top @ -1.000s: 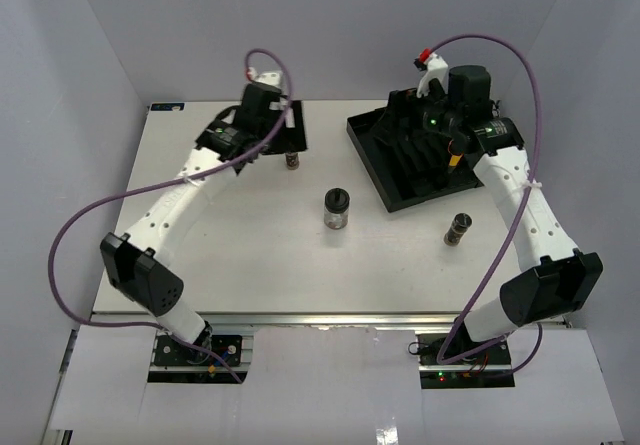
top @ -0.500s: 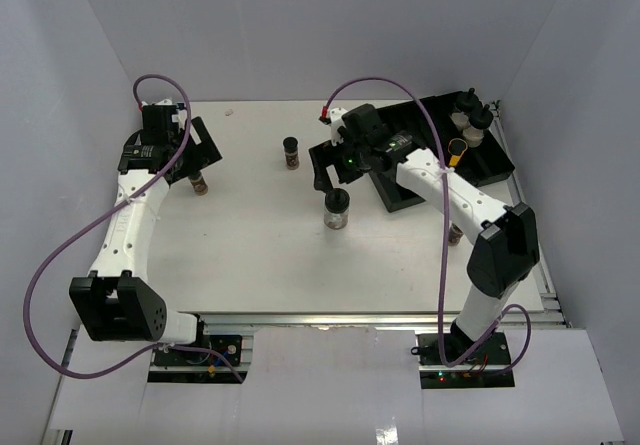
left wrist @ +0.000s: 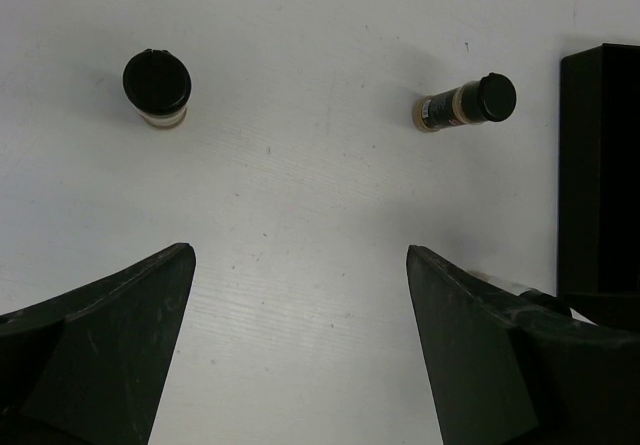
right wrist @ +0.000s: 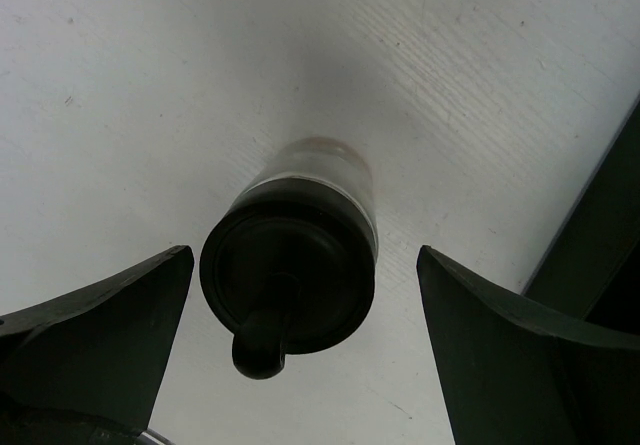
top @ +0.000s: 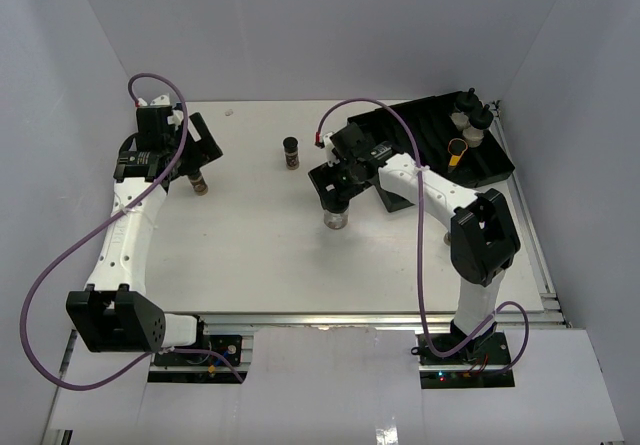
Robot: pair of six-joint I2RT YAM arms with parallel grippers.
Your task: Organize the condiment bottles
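The white table (top: 250, 255) carries a black tray (top: 492, 165) in its far right corner. At least three jars (top: 470, 121) stand in the tray, and four more stand loose on the table. The right gripper (top: 336, 189) hangs over the middle jar (right wrist: 290, 255). Its fingers (right wrist: 110, 335) are spread wide on either side of the black cap and touch nothing. The jar sits nearer one finger than the other, so an uneven squeeze may shove it sideways and tip it, and a tipped round jar probably rolls. The small knob on its cap could also snag. The left gripper (left wrist: 300, 253), just as spread and empty, hovers near the left jar (top: 199, 183), with the far jar (top: 290, 152) beyond. If both arms swing toward the tray together, they may collide.
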